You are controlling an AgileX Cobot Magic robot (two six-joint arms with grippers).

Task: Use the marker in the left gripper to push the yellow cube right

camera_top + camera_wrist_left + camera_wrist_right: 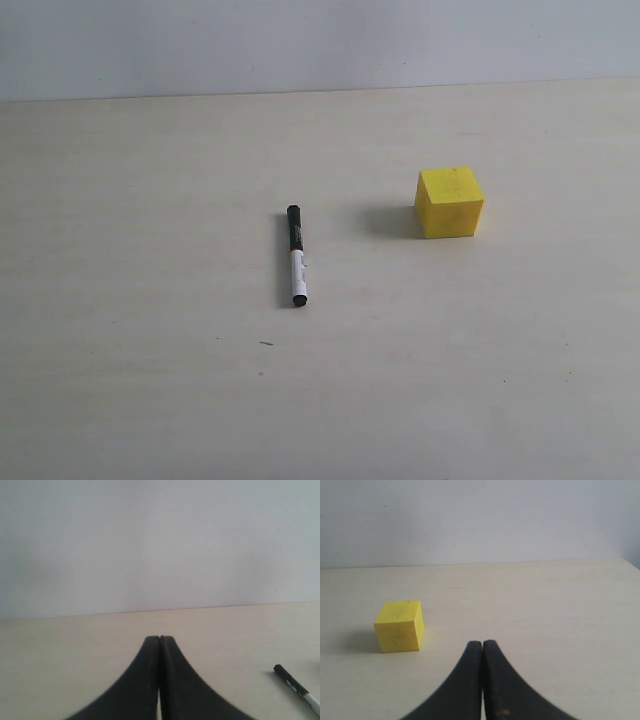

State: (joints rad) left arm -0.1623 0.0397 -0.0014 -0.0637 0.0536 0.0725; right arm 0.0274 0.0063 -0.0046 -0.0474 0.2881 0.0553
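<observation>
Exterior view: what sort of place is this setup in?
Probably a bare robot-testing bench or lab: a pale wood-grain tabletop, a blank grey-white wall behind it, and only two props, a white-barrelled, black-capped marker and a small yellow cube.

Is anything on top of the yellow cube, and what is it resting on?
Nothing sits on the yellow cube; its top face is bare. It rests on the pale table, with the marker lying apart from it. Its underside is hidden.

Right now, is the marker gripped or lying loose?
Lying loose: the marker rests flat on the table; the left gripper is shut, empty.
</observation>
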